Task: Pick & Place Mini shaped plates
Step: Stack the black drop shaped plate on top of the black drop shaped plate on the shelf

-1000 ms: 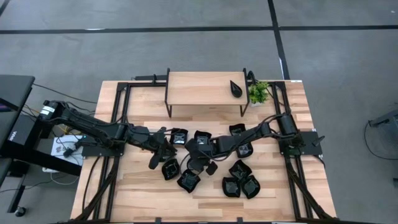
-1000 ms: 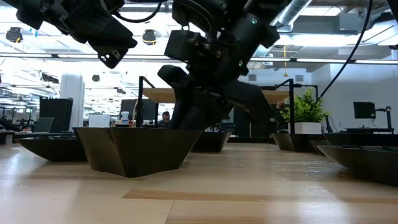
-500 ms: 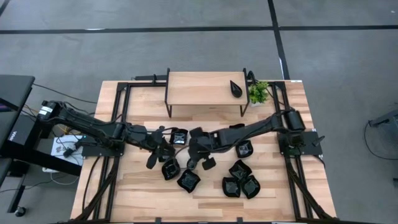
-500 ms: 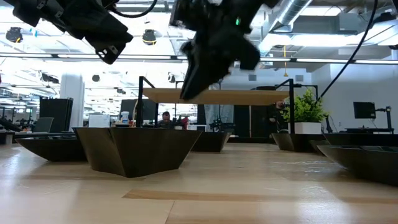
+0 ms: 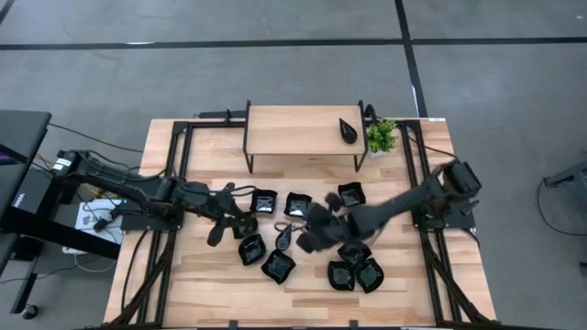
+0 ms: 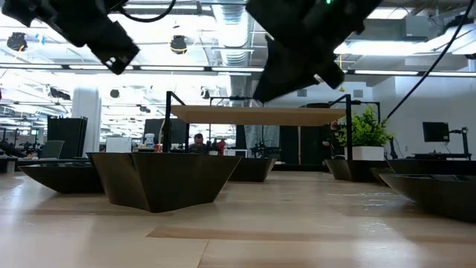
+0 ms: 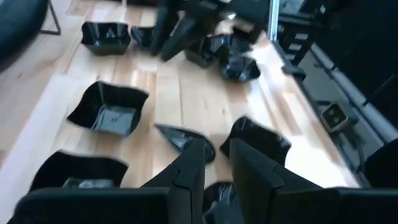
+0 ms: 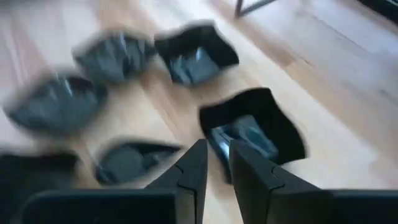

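Observation:
Several small glossy black plates lie flat on the wooden table (image 5: 211,275): square ones (image 5: 264,202), (image 5: 296,203), (image 5: 350,193), a teardrop (image 5: 284,236), and clusters (image 5: 251,248), (image 5: 353,266). Another teardrop plate (image 5: 348,131) sits on the raised shelf. My left gripper (image 5: 246,225) (image 7: 217,162) hovers partly open, left of the teardrop plate (image 7: 183,137). My right gripper (image 5: 310,229) (image 8: 216,163) is partly open and empty. It hangs above the table, just short of a square plate (image 8: 252,130). In the low view both grippers (image 6: 111,45), (image 6: 297,59) are well above the plates (image 6: 160,179).
A wooden shelf on black legs (image 5: 303,128) stands at the far side, with a small green potted plant (image 5: 382,136) beside it. Black frame rails (image 5: 174,183), (image 5: 426,238) run along both table sides. Bare wood lies near the front edge (image 5: 303,307).
My right gripper has risen from table level among the middle plates and drawn back toward the table's right edge. My left gripper has shifted a little toward the left edge. The teardrop plate now lies uncovered where the right gripper stood.

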`<state>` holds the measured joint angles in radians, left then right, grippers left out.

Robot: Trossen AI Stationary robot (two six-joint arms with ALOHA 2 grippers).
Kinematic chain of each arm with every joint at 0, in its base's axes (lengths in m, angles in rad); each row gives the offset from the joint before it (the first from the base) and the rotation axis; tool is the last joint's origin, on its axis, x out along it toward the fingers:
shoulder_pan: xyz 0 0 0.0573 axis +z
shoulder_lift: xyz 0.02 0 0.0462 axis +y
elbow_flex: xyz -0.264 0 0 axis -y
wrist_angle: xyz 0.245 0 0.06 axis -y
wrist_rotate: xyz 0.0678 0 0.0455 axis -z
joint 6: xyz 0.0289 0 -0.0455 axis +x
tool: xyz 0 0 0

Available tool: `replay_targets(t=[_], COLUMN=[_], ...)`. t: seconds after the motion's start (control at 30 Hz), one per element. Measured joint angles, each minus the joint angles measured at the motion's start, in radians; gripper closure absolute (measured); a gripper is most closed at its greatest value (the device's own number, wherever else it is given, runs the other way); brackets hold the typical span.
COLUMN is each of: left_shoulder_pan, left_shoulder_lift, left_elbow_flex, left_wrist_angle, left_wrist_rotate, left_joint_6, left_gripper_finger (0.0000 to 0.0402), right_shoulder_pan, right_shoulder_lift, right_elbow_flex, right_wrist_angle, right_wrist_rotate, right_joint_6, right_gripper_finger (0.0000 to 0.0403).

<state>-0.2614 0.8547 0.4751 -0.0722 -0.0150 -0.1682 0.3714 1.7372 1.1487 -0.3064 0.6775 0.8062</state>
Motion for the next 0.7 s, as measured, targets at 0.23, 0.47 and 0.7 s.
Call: replay_targets(t=[0.23, 0.47, 0.7], left_shoulder_pan=[0.000, 0.000, 0.000], left_shoulder_lift=[-0.066, -0.068, -0.068], left_elbow_flex=[0.000, 0.000, 0.000], left_wrist_angle=[-0.068, -0.077, -0.077], left_wrist_rotate=[0.000, 0.000, 0.000], left_joint_6=[0.014, 0.034, 0.034], left_gripper_finger=[0.0325, 0.0325, 0.0325], right_shoulder_pan=[0.032, 0.049, 0.047], right_shoulder_lift=[0.126, 0.201, 0.199], right_elbow_flex=[0.021, 0.043, 0.043], right_wrist_angle=[0.243, 0.237, 0.225], right_wrist_rotate=[-0.048, -0.071, -0.090], right_joint_6=[0.362, 0.605, 0.626], right_gripper_finger=[0.0340, 0.0340, 0.0340])
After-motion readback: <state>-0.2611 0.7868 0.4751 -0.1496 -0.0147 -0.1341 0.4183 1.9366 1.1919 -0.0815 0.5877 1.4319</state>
